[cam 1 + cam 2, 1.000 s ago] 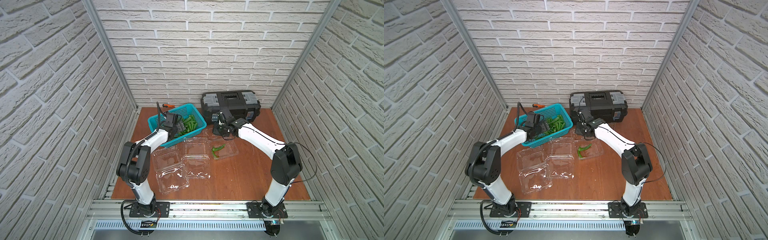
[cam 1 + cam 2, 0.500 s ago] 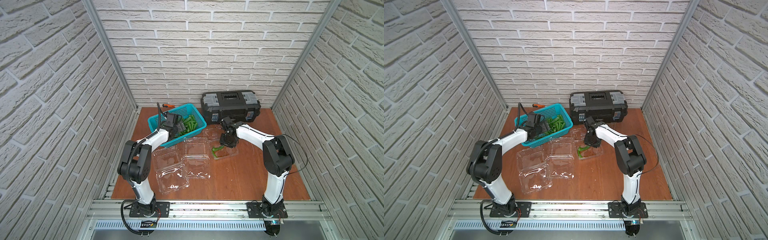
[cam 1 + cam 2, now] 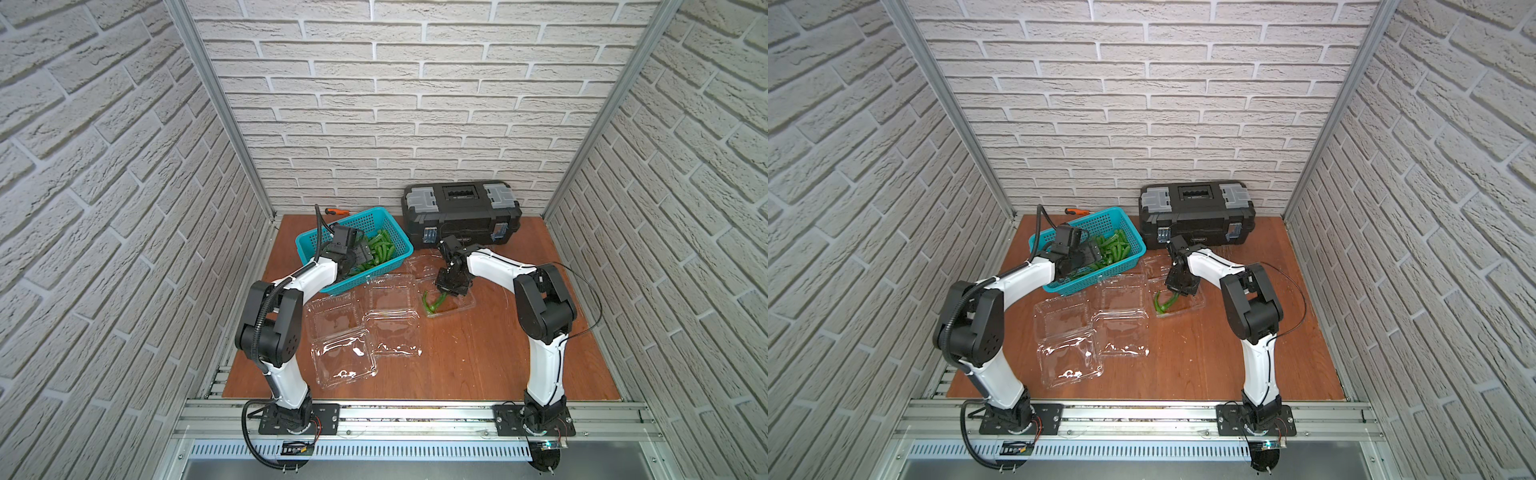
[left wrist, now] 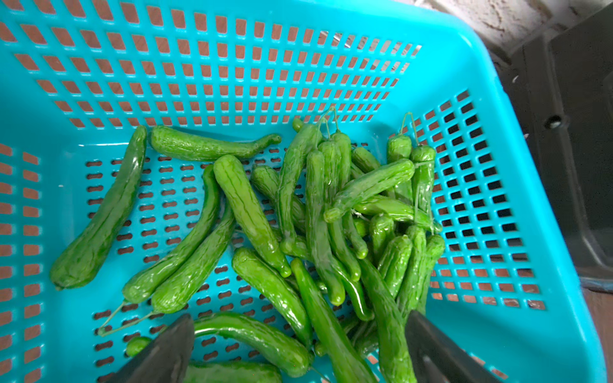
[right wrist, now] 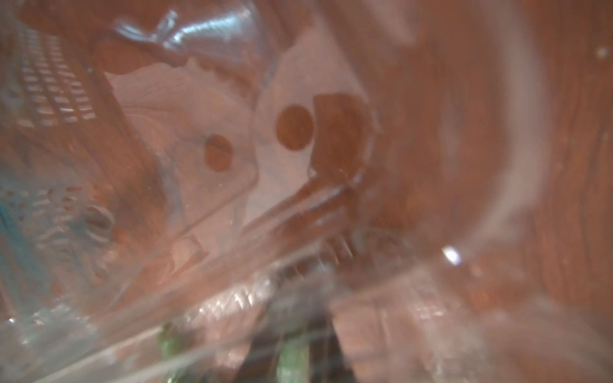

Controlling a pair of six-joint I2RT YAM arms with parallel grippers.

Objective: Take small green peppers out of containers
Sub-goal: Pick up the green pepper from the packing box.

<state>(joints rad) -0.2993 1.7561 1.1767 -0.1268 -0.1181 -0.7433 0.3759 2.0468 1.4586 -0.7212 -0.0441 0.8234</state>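
Several small green peppers (image 4: 318, 212) lie piled in a teal basket (image 3: 307, 243). My left gripper (image 4: 298, 316) hangs open just above them, holding nothing. Three clear containers lie open on the table. The left one (image 3: 343, 361) and the middle one (image 3: 392, 336) look empty. The right container (image 3: 465, 305) holds a curved pepper (image 3: 430, 303), also seen in a top view (image 3: 1163, 302). My right gripper (image 3: 446, 291) reaches down into this container. In the blurred right wrist view its dark fingers stand close together on a green pepper (image 5: 292, 358).
A black toolbox (image 3: 461, 208) with grey latches stands at the back wall, just behind my right arm. An orange-handled screwdriver (image 3: 334, 211) lies behind the basket. Brick walls close in both sides and the back.
My right gripper has come from beside the toolbox down into the right container and closed on the pepper there. My left gripper stayed over the basket and opened slightly wider.
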